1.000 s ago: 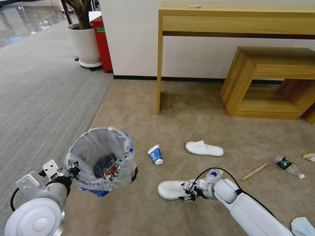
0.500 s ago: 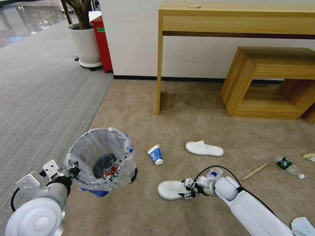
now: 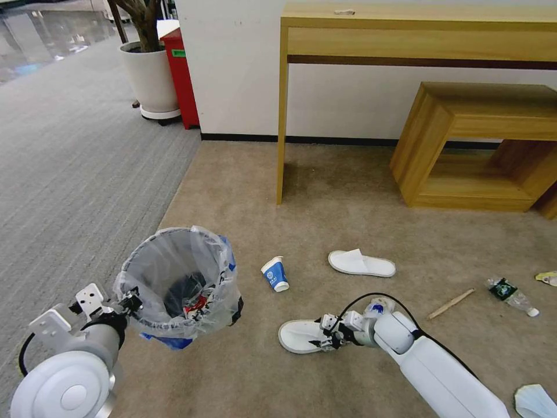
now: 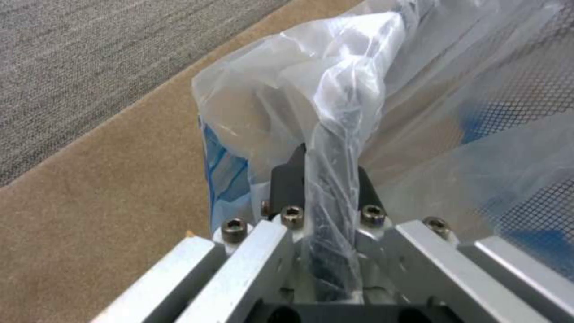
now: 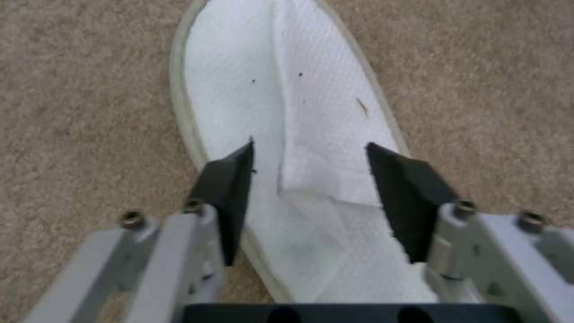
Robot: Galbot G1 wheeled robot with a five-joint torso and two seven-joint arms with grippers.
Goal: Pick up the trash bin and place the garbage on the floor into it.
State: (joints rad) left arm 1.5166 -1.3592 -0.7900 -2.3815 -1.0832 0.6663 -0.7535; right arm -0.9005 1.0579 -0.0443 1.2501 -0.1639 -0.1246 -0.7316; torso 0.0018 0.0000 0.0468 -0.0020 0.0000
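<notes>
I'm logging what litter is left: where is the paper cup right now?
In the head view the paper cup lies on the beige carpet, between the trash bin and the far white slipper.

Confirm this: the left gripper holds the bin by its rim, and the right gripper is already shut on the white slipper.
Not shut. The right wrist view shows the right gripper open, its fingers on either side of the white slipper. The left gripper does hold the bin by its rim.
</notes>
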